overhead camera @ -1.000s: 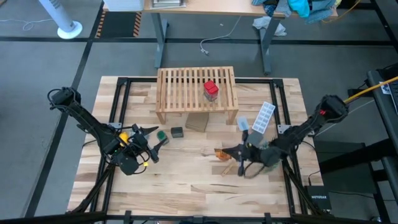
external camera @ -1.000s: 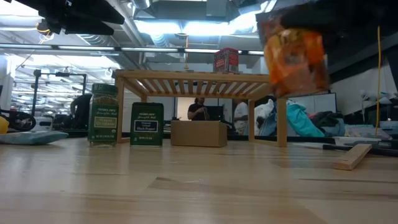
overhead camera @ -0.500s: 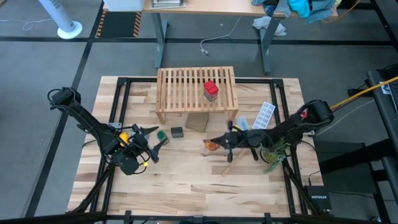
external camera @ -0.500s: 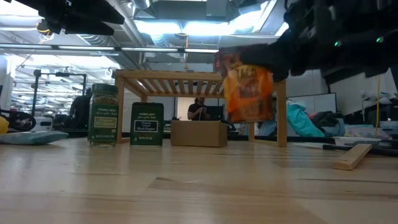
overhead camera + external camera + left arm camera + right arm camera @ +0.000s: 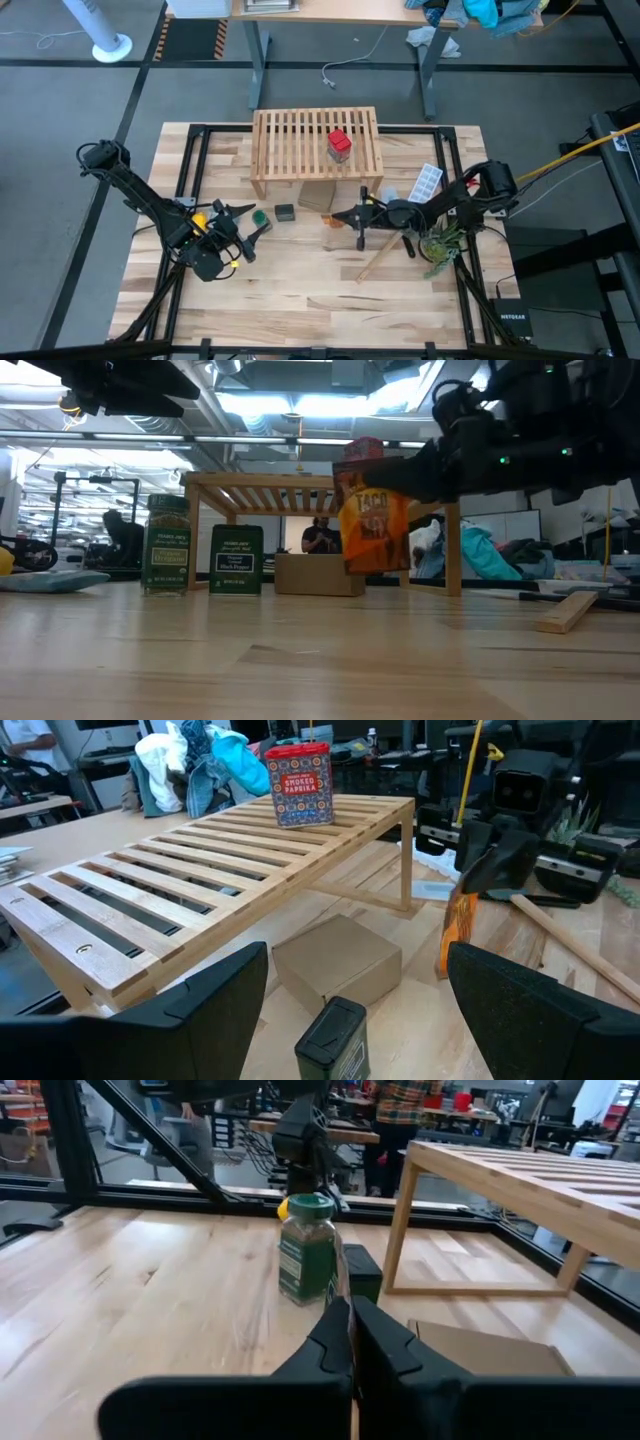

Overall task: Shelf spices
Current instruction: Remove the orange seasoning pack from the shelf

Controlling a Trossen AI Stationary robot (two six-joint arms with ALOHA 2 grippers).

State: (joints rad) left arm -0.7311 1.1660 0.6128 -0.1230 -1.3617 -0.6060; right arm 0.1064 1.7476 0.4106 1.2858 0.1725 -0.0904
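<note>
My right gripper (image 5: 347, 218) is shut on the orange translucent packet (image 5: 372, 520) and carries it above the table, just in front of the shelf (image 5: 315, 140). The red jar (image 5: 339, 145) stands on the shelf's slatted top. The green round jar (image 5: 261, 216) and the dark box-like jar (image 5: 285, 212) stand upright on the tabletop, left of the packet. My left gripper (image 5: 250, 226) hovers open beside the green jar and touches nothing. My right gripper pinches the packet's top edge (image 5: 463, 898) between its two fingers (image 5: 335, 1338). The fingers come level from the table's right. The packet hangs upright below them, lifted clear of the tabletop.
A cardboard box (image 5: 315, 197) sits under the shelf's front edge. A white ice-cube tray (image 5: 425, 188), a small green plant (image 5: 440, 245) and a loose wooden stick (image 5: 380, 262) lie on the right side of the table. The near half of the tabletop (image 5: 300, 300) is bare.
My right gripper has carried the packet toward the table's left and far edge, closer to the shelf front, keeping its hold. The packet has swung from tilted to hanging straight. The left arm and the jars have kept still.
</note>
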